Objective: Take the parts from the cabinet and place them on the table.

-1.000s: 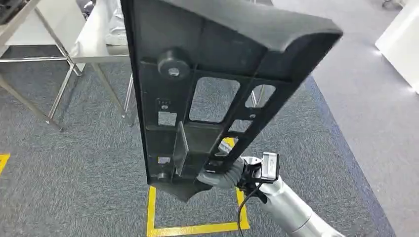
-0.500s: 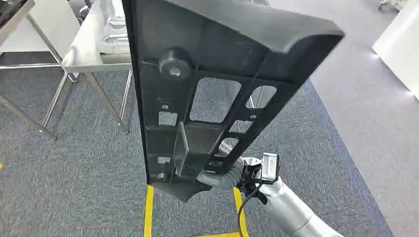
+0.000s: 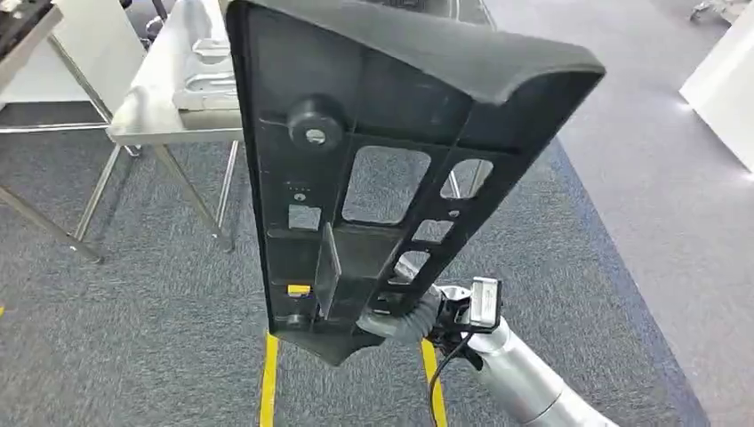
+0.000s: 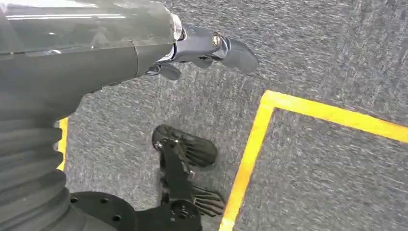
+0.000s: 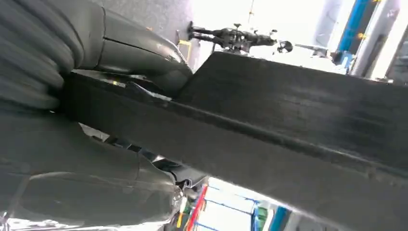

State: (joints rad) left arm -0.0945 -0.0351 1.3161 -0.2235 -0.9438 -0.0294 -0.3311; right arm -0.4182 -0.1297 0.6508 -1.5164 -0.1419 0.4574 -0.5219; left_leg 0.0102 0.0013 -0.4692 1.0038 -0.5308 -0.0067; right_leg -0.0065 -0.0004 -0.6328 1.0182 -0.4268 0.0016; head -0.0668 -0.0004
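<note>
The carpet [image 3: 133, 311] spreads grey across the floor, with yellow tape lines [image 3: 268, 382] running under our feet and paler bare floor off to our right. Ahead on our left stands the steel worktop [image 3: 156, 116] on thin slanted legs, with a pale moulded piece [image 3: 209, 67] lying on it.

We hold the part [image 3: 382, 160], a long black plastic panel with ribs, cut-out windows and a round boss, raised on end and tilted between us and the worktop; its lower end sits in our right hand [image 3: 405, 316], well apart from the worktop. In the right wrist view the thumb and fingers [image 5: 139, 53] close around the panel's edge, so that hand is grasping the part.

Our left hand [image 4: 202, 48] hangs over the carpet near a yellow line, holding nothing. Its fingers [image 4: 235, 53] are spread open.
</note>
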